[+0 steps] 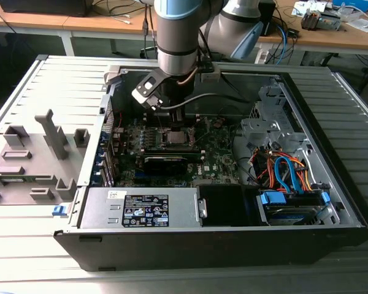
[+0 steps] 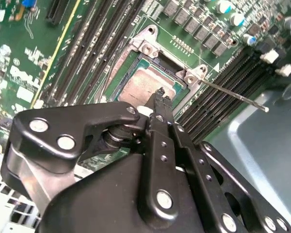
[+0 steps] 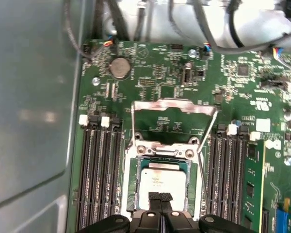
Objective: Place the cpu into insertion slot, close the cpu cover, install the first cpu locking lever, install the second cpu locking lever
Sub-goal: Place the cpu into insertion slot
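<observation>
End effector (image 3: 160, 197), pinched shut, hangs over the cpu (image 3: 162, 177) between memory slots (image 3: 99, 179).

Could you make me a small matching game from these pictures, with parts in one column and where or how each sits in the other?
1. silvery-grey square cpu chip
2. thin silver cpu cover frame
3. round silver coin battery
4. black gripper

A. shut, tips over the chip
B. swung open
C. on the green circuit board, beyond the cover
D. lying in the dark square insertion slot

Pairs: 1-D, 2-B, 3-C, 4-A
</observation>
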Action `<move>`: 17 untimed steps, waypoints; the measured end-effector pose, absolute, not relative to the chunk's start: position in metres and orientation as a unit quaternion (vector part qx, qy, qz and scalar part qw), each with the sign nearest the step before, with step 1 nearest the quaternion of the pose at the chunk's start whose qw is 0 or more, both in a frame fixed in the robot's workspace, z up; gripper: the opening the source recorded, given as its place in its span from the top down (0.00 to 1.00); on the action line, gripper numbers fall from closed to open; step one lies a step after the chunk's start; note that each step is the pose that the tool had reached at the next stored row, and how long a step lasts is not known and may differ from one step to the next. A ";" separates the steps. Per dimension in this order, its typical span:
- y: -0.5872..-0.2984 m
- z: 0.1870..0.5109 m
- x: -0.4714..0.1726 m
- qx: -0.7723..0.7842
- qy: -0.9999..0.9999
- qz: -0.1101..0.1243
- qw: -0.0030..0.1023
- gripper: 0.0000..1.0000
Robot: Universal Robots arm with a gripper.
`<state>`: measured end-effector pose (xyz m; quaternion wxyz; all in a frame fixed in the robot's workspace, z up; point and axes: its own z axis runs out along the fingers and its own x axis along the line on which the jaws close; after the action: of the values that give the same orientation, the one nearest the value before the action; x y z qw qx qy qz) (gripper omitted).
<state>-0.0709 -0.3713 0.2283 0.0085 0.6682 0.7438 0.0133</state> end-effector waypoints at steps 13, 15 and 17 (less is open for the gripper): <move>-0.371 0.250 -0.071 0.666 0.745 0.013 0.009 0.89; -0.371 0.251 -0.071 0.666 0.745 0.013 0.009 0.89; -0.371 0.252 -0.071 0.666 0.745 0.013 0.009 0.89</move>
<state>-0.0707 -0.3713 0.2515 0.0086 0.6664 0.7454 0.0133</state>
